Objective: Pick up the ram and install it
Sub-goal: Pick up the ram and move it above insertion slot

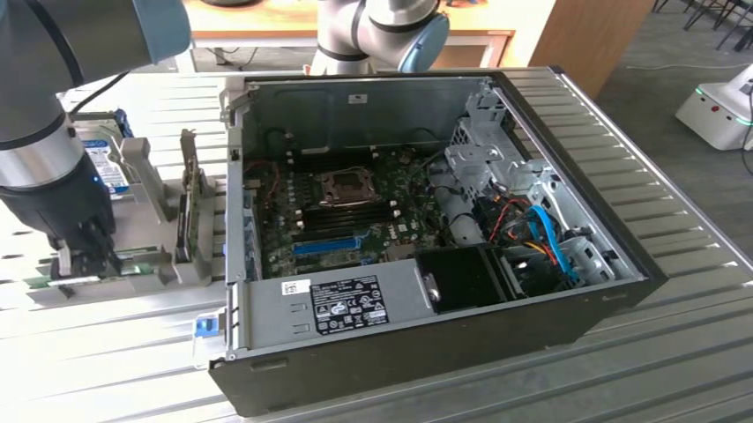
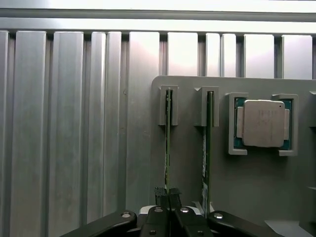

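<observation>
The table (image 2: 64, 123) is ribbed metal with a soft brushed shine. The holder (image 2: 256, 182) on it looks like matt grey plastic. The ram (image 2: 167, 143) is green circuit board. The processor (image 2: 261, 123) has a dull silver metal lid. The computer case (image 1: 471, 352) is matt black outside, bare grey metal inside.

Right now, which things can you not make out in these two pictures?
- Wrist view, the ram: seen edge-on, so its label and chips are hidden; one end is covered by the gripper.
- Wrist view, the second stick: also edge-on; its end is behind the gripper's body.
- Exterior view, the memory slots: too small and dark to tell whether they are free.
</observation>
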